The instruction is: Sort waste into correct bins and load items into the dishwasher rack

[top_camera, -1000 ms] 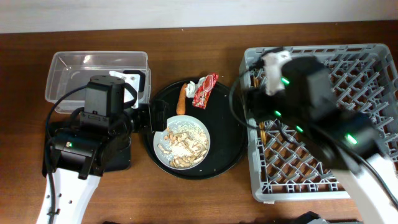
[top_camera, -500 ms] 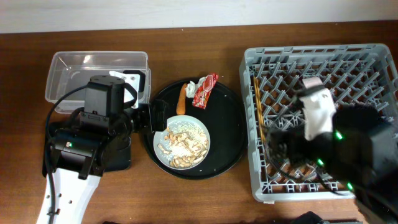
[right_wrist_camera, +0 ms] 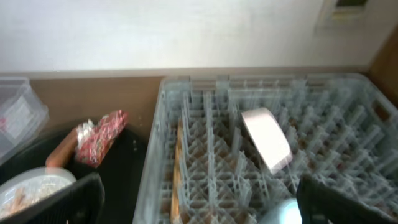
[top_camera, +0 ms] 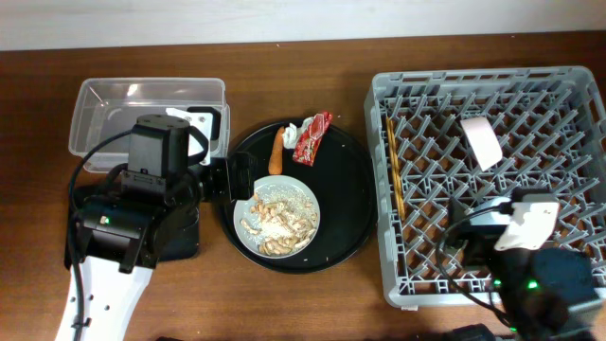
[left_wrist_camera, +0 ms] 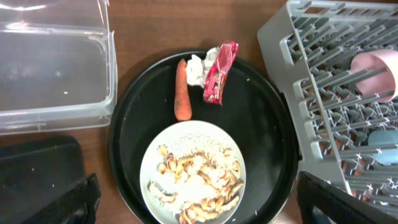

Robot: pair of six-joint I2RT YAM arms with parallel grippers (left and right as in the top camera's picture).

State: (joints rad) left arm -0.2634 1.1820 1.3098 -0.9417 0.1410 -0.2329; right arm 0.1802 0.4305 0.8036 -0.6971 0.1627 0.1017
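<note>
A pale plate [top_camera: 276,220] of beige food scraps and rice sits on the round black tray [top_camera: 350,204], with an orange carrot [top_camera: 276,152], white tissue [top_camera: 292,133] and red wrapper [top_camera: 311,137] behind it. My left gripper [left_wrist_camera: 199,205] is open and empty above the plate [left_wrist_camera: 193,171]. The grey rack [top_camera: 568,90] holds wooden chopsticks [top_camera: 393,170], a white bowl [top_camera: 481,142] on its side, and a light-blue cup [left_wrist_camera: 382,138]. My right gripper [right_wrist_camera: 205,208] is open and empty over the rack's near side; its arm [top_camera: 530,279] hides the cup from overhead.
A clear tub [top_camera: 151,104] stands at the back left. A shallow black tray [top_camera: 185,242] lies mostly hidden under the left arm. The rack's wall [left_wrist_camera: 280,37] rises just right of the round tray.
My right arm has swept from the rack's far left corner back to its near right side. The white bowl now lies free in the rack. The left arm has not moved.
</note>
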